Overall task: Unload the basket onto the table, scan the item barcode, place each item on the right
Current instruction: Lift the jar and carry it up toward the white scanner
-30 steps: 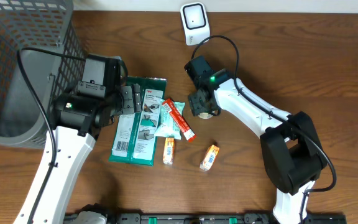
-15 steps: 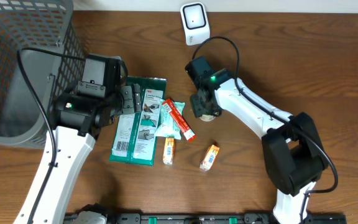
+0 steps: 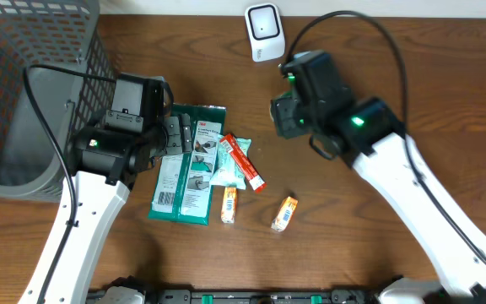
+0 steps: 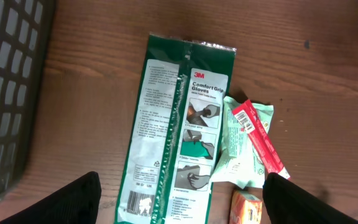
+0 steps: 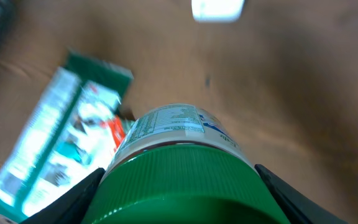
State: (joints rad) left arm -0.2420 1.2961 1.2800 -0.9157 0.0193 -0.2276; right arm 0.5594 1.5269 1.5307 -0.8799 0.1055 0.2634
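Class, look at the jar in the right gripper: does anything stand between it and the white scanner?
Nothing visible does. The right gripper holds the jar, and only bare table lies between it and the scanner.

One each — gloves (image 3: 184, 165), pouch (image 3: 229, 175), red bar (image 3: 245, 162), jar (image 5: 179, 134), scanner (image 3: 264, 31), basket (image 3: 24, 84) — two orange packets (image 3: 229, 204) (image 3: 284, 214).

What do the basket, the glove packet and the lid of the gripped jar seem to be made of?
Basket: probably grey plastic, matte; moulded grid walls. Glove packet: thin glossy plastic film; crimped seam, printed panels. Lid of the jar: likely green plastic, finely ribbed round the side, faintly shiny, though blurred.
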